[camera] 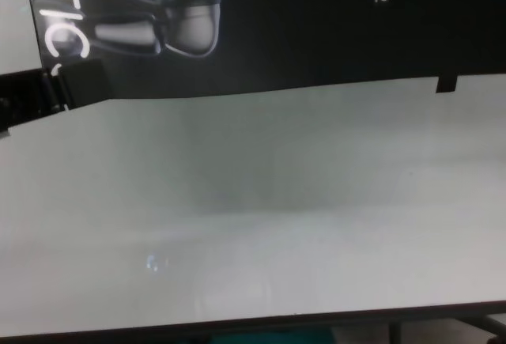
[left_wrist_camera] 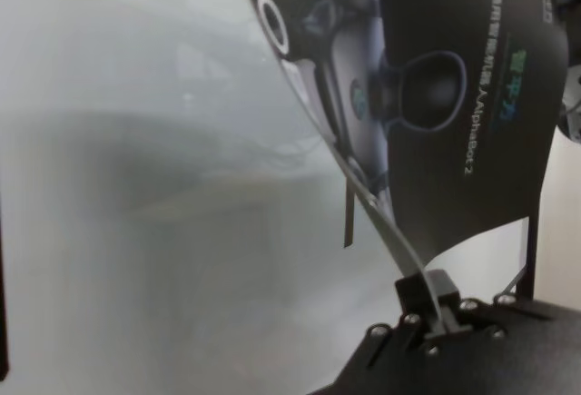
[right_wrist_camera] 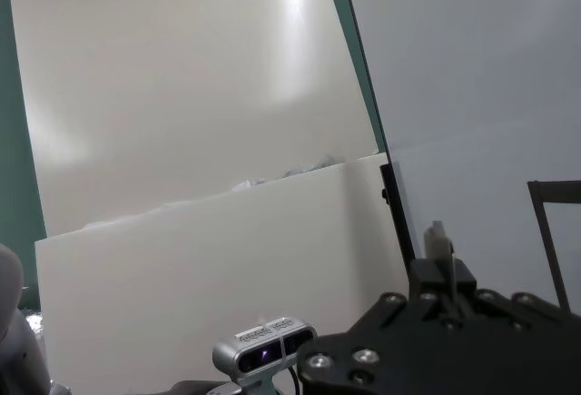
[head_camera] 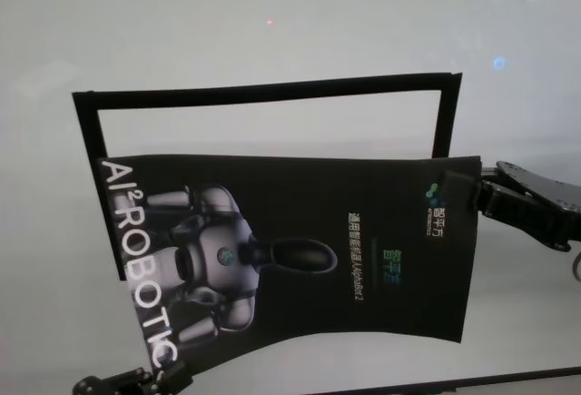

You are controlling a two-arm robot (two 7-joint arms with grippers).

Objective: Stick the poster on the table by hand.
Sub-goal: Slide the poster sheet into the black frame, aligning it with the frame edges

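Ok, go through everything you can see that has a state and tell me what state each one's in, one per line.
poster: off the table, bowed, held at two corners.
left end effector: shut on the poster's near-left corner.
right end effector: shut on the poster's far-right corner.
black strips: lying flat as a frame outline.
table: white top, poster not yet stuck on it.

White table (head_camera: 272,41), faintly glossy, thin dark front edge; narrow black strips (head_camera: 263,91) lie flat on it as a frame outline

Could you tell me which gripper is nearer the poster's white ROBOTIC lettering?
Left. The left gripper pinches the poster at the lettering's end; the right gripper holds the opposite edge.
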